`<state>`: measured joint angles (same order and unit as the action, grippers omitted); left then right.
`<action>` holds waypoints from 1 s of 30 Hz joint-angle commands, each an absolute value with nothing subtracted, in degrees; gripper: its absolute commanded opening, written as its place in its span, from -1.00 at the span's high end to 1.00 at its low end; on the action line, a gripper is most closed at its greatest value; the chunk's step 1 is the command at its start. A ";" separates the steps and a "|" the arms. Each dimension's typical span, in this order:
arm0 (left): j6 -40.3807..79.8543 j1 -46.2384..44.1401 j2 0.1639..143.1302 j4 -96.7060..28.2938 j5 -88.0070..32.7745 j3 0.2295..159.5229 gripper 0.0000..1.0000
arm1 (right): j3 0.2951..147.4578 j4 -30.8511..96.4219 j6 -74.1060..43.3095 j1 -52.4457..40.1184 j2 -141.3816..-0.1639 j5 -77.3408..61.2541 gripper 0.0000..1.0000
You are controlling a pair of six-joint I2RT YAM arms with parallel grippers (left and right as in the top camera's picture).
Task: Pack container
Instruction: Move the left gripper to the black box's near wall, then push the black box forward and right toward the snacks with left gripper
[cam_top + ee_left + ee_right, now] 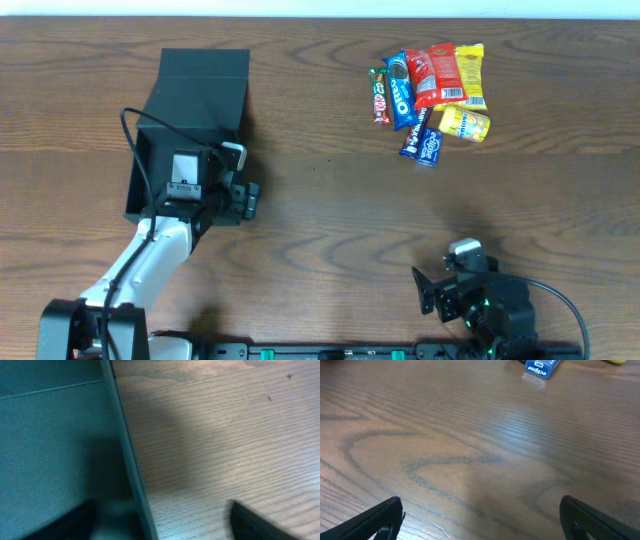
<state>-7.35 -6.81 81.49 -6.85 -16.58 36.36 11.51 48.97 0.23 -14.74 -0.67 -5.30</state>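
This is a robot test station of the kind found in a lab — nothing here suggests a home or a kitchen. A broad wood-grain surface [330, 200] carries very little: a black box [190, 110] on one side and a small heap of snack packets [430, 90] well apart on the other. Two small robot arms stand at the near edge by a dark rail [330, 352] — the left arm [150, 262] white and black, the right arm [490, 300] black. Black cables [127, 140] run loose from them. A pale strip [400, 8] beyond the far edge shows too little to tell wall from floor.
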 commanded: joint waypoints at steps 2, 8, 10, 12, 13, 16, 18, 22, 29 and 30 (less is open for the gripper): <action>-6.96 -6.79 82.00 -4.62 -15.92 37.67 0.17 | 11.14 49.06 -0.60 -14.98 -0.32 -4.91 -0.98; -4.82 -6.79 81.97 -1.89 -16.56 37.67 0.89 | 11.14 49.06 -0.60 -14.98 -0.32 -4.91 -0.99; -4.60 -6.79 81.95 -1.74 -16.58 37.67 0.89 | 11.14 49.06 -0.60 -14.98 -0.32 -4.91 -0.98; -4.64 -6.79 81.95 -1.56 -17.02 37.67 0.89 | 11.14 49.06 -0.60 -14.98 -0.32 -4.91 -0.98; -4.64 -6.79 81.95 -1.30 -17.85 37.67 0.89 | 11.14 49.06 -0.60 -14.98 -0.32 -4.89 -0.99; -4.29 -6.79 81.97 0.71 -22.72 37.67 0.89 | 11.14 49.06 -0.60 -14.98 -0.32 -4.91 -0.99; -0.62 -6.79 81.97 2.72 -23.99 37.67 0.89 | 11.14 49.06 -0.60 -14.98 -0.32 -4.91 -0.98; 14.04 -6.85 81.97 6.92 -23.40 37.67 0.89 | 11.14 49.06 -0.60 -14.98 -0.32 -4.91 -0.99; 23.29 -13.52 82.00 12.47 -12.97 37.69 0.89 | 11.14 49.06 -0.60 -14.98 -0.32 -4.91 -0.98; 24.18 -15.49 82.00 13.17 -9.78 37.74 0.89 | 11.14 49.06 -0.60 -14.98 -0.32 -4.91 -0.99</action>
<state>17.43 -11.66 81.78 11.86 -17.10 36.42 11.51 48.97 0.23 -14.74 -0.67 -5.28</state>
